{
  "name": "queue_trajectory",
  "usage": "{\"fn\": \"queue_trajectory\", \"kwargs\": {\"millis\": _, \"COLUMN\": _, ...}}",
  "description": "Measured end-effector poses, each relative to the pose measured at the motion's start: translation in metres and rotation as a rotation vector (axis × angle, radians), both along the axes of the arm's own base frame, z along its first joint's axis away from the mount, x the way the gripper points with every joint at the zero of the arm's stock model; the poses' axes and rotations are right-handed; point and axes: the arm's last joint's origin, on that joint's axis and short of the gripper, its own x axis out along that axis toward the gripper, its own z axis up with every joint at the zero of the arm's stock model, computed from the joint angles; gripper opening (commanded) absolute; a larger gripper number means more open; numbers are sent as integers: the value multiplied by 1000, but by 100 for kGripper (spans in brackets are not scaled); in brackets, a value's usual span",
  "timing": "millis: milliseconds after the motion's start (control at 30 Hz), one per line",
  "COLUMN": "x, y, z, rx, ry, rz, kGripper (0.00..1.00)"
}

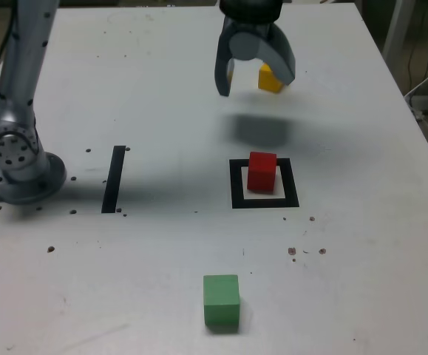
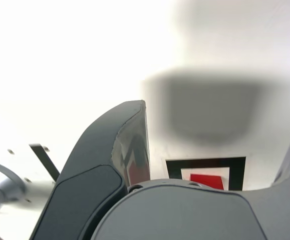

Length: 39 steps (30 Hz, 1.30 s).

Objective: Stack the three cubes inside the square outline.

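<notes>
The red cube [image 1: 262, 171] stands inside the black square outline [image 1: 236, 186] right of the table's middle in the exterior view. My gripper [image 1: 255, 78] hangs open above the table beyond the outline, empty. The yellow cube [image 1: 270, 78] sits on the table just behind it, partly hidden by one finger. The green cube [image 1: 222, 300] lies alone near the front edge. The wrist view shows the outline [image 2: 206, 163] with the red cube [image 2: 208, 181] in it, seen between the gripper's fingers [image 2: 117, 165].
A narrow black strip [image 1: 114, 179] is marked on the table at the exterior view's left. The arm's metal base [image 1: 18, 159] stands beside it at the left edge. Small dark specks dot the white table [image 1: 361, 251].
</notes>
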Motion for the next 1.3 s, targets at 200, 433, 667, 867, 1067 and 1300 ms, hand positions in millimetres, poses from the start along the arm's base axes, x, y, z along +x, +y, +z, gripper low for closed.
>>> {"fn": "queue_trajectory", "kwargs": {"millis": 200, "x": 9, "y": 26, "z": 3, "rx": -16, "ry": -2, "rz": -79, "kGripper": 97}}
{"fn": "queue_trajectory", "kwargs": {"millis": 433, "x": 14, "y": 60, "z": -2, "rx": -34, "ry": 14, "rz": -129, "kGripper": 96}}
{"fn": "queue_trajectory", "kwargs": {"millis": 667, "x": 27, "y": 85, "z": -16, "rx": -52, "ry": 37, "rz": -159, "kGripper": 94}}
{"fn": "queue_trajectory", "kwargs": {"millis": 867, "x": 42, "y": 97, "z": -30, "rx": -60, "ry": 42, "rz": -180, "kGripper": 91}}
{"fn": "queue_trajectory", "kwargs": {"millis": 1067, "x": 50, "y": 102, "z": -46, "rx": -80, "ry": 64, "rz": -191, "kGripper": 80}}
{"fn": "queue_trajectory", "kwargs": {"millis": 1300, "x": 52, "y": 103, "z": -54, "rx": -89, "ry": 75, "rz": -192, "kGripper": 46}}
